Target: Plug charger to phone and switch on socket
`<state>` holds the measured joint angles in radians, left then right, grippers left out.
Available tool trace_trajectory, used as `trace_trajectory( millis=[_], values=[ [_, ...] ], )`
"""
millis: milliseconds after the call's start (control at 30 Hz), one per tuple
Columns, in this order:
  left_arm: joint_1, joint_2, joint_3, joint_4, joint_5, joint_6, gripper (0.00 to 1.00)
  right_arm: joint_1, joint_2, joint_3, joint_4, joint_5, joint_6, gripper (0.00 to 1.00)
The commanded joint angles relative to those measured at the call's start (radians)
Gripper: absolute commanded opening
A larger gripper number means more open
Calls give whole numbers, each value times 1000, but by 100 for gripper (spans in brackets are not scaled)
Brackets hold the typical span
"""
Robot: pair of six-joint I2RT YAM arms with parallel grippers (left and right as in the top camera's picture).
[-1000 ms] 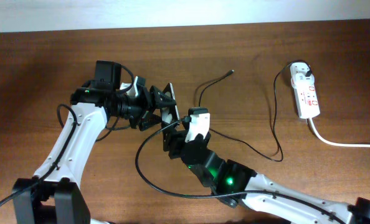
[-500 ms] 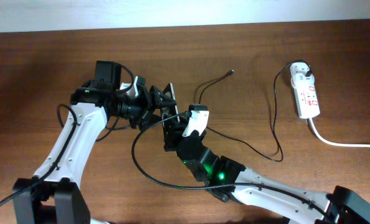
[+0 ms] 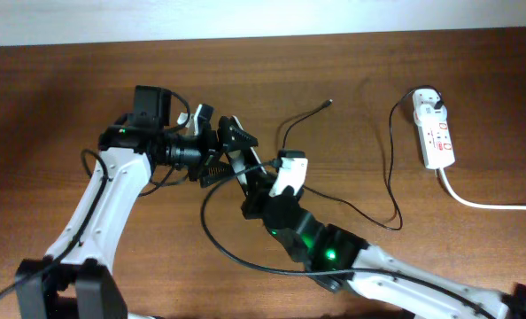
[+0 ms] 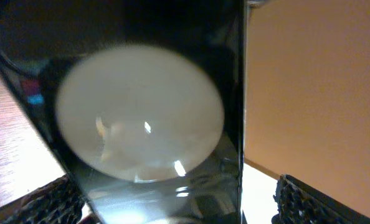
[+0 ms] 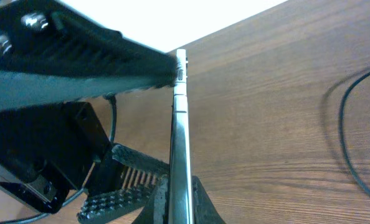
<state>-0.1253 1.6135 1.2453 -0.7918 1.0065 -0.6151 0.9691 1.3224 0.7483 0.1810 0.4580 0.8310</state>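
Phone (image 3: 248, 167) sat left of middle, held on edge, long axis running far-left to near-right. At its near end the right jaws were clenched on it. The left jaws stood spread wide by the far end, gripping nothing. Charger (image 3: 329, 104) tip lay loose on the table (image 3: 351, 62), far and right of the phone, well apart. Its other end was plugged in the socket (image 3: 437, 135) at far right. Right arm (image 3: 334, 252) was nearer the tip but busy, so the free left arm (image 3: 112, 190) likely had to reach across.

Overhead looks down at a slant; both wrist views close-up, sharing phone (image 5: 180, 137)
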Motion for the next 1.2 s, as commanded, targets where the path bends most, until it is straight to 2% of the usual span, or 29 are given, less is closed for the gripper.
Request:
trace_trajectory(
  millis=[0,100,167,233,300,400,500,600,700,767,833,933,1000,1167],
  values=[
    [-5,-197,6,-23,-55,69,99,5,-134,13,-91,-5,-10,4],
    [-6,-391,6,-167,-269,174,99,5,-253,12,-203,-6,-10,4],
    [-6,-579,6,-338,-549,191,99,5,-347,12,-260,-30,-2,4],
    [-6,-719,2,-414,-670,191,99,5,-408,12,-306,-76,52,4],
    [-6,-851,-10,-420,-674,191,99,5,-434,12,-376,-82,186,4],
    [-6,-1027,-60,-420,-676,177,99,5,-438,11,-418,-134,290,4],
    [-5,-1209,-211,-420,-745,-2,99,-5,-438,9,-416,-153,366,4],
    [-5,-1306,-379,-371,-741,-134,99,-84,-436,8,-417,-269,379,4],
    [-5,-1312,-570,-142,-622,-233,99,-200,-423,-16,-408,-413,388,4],
    [-5,-1312,-727,102,-537,-438,99,-291,-410,-35,-385,-542,458,4],
    [-5,-1312,-843,278,-518,-634,99,-322,-384,-38,-345,-642,461,4],
    [-5,-1312,-996,632,-486,-830,99,-322,-310,-38,-290,-756,467,4],
    [-5,-1312,-1028,732,-491,-883,99,-321,-271,-38,-288,-794,542,4],
    [-5,-1304,-1033,755,-540,-925,99,-287,-203,-38,-224,-820,574,4]
  ],
)
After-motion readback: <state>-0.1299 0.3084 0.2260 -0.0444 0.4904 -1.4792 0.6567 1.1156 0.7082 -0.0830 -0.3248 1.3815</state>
